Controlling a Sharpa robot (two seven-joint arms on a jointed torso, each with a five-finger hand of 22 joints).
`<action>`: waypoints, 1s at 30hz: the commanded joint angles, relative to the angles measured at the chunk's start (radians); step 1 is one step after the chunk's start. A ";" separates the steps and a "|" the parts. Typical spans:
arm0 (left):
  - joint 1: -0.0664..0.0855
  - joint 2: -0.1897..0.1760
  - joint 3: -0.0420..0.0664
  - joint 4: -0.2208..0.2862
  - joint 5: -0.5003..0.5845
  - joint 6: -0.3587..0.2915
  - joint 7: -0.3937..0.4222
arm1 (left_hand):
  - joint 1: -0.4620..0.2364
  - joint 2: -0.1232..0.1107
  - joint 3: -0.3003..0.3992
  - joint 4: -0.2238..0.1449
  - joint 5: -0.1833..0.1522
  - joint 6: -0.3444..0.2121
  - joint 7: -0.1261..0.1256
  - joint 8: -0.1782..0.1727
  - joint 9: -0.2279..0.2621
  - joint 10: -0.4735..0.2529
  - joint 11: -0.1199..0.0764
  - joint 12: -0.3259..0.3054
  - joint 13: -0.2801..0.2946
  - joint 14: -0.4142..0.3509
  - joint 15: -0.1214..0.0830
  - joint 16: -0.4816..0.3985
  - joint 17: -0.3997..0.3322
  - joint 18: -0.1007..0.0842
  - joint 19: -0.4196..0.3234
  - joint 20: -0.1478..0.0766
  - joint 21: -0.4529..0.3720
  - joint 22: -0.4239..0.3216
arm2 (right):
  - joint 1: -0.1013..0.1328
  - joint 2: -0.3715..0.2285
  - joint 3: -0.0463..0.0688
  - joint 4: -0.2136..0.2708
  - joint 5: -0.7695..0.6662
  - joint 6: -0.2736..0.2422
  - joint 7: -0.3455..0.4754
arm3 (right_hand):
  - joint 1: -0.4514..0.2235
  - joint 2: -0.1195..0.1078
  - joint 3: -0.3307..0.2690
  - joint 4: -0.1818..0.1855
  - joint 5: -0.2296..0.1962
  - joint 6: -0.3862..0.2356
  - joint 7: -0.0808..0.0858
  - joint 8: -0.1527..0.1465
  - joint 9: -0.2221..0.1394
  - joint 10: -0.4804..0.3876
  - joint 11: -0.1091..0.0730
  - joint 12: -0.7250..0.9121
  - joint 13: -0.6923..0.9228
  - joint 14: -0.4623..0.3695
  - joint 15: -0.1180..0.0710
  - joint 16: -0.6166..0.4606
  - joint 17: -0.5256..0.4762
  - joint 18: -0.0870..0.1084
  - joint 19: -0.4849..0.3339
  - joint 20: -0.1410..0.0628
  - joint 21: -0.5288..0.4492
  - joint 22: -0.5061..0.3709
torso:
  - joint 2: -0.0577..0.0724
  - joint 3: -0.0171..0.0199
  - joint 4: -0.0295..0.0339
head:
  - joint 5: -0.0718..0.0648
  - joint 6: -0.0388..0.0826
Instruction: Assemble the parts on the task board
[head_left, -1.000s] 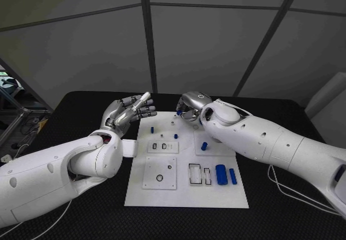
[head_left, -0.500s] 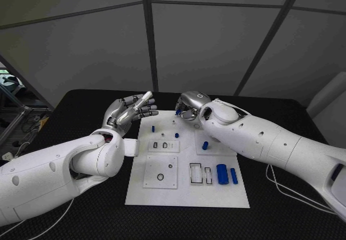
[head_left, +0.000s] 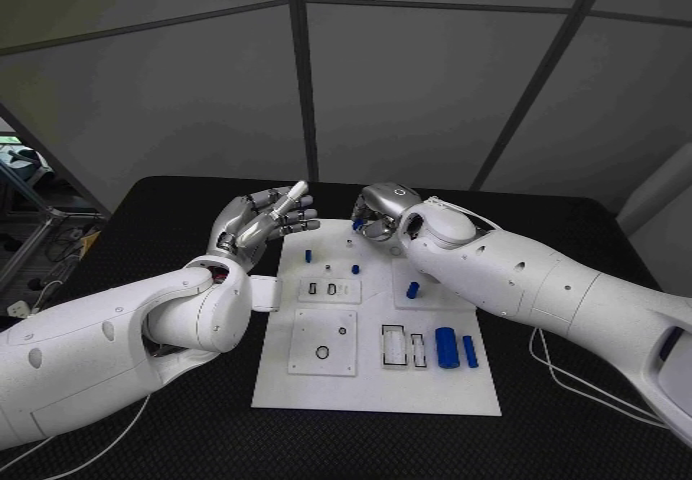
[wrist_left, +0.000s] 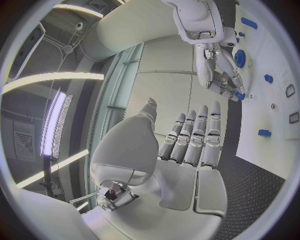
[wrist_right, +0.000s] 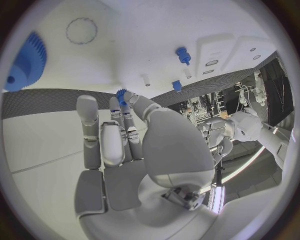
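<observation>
At the far edge of the white board (head_left: 378, 390), right hand (head_left: 379, 212) curled over, a small blue piece (wrist_right: 121, 94) pinched at its fingertips (wrist_left: 232, 92), just above the board's far side. Off the board's far left corner, left hand (head_left: 260, 222) raised with palm facing sideways, fingers (wrist_left: 194, 137) straight and side by side, holding nothing. On the board's near right, a thick blue cylinder (head_left: 444, 346) lying beside a thinner blue rod (head_left: 469, 350), next to two rectangular slots (head_left: 402, 345). Farther back, a blue peg (head_left: 307, 256) upright near the left, another blue piece (head_left: 413, 291) toward the right. Across the board's far side, a blue gear (wrist_right: 25, 62) lying flat.
</observation>
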 joint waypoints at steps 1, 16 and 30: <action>0.002 0.001 0.001 0.003 -0.005 0.018 0.003 | 0.008 0.000 -0.005 -0.003 0.001 -0.004 0.068 -0.005 -0.001 0.001 0.004 -0.004 -0.001 -0.006 -0.001 -0.005 -0.001 -0.021 -0.008 -0.002 -0.007 -0.001 | 0.003 0.005 0.001 -0.006 0.001 0.012 0.002 | -0.003 -0.008 0.002 0.006 -0.004 0.000 0.004 0.003 0.001 -0.004 0.006 -0.004 -0.001 0.033 0.002 0.003 -0.002 -0.010 -0.008 0.001 0.003 -0.001 | 0.001 -0.0010 0.0000 | 0.002 -0.001; 0.003 0.002 0.001 0.003 -0.005 0.020 0.002 | 0.008 0.001 -0.006 -0.003 0.001 -0.005 0.068 -0.006 -0.001 0.001 0.004 -0.005 -0.001 -0.007 0.000 -0.006 -0.002 -0.021 -0.009 -0.002 -0.007 -0.002 | 0.006 0.021 0.000 -0.025 0.001 0.047 0.008 | -0.012 -0.026 0.011 0.015 -0.008 -0.020 0.010 -0.013 -0.003 -0.045 0.015 -0.009 -0.006 0.030 0.010 0.002 -0.007 -0.009 -0.018 0.007 -0.001 -0.011 | 0.002 -0.0010 -0.0031 | 0.006 -0.008; 0.003 0.002 0.001 0.004 -0.005 0.020 0.003 | 0.008 0.001 -0.006 -0.003 0.001 -0.005 0.068 -0.006 -0.001 0.001 0.004 -0.005 -0.001 -0.007 0.000 -0.006 -0.002 -0.021 -0.009 -0.002 -0.007 -0.002 | 0.009 0.021 0.000 -0.027 0.001 0.029 0.021 | -0.005 -0.065 -0.001 0.028 -0.017 -0.140 0.011 -0.028 -0.020 -0.238 0.052 -0.001 -0.007 0.009 0.043 -0.044 -0.096 0.016 -0.109 0.030 -0.091 -0.157 | 0.003 -0.0016 -0.0026 | 0.006 -0.007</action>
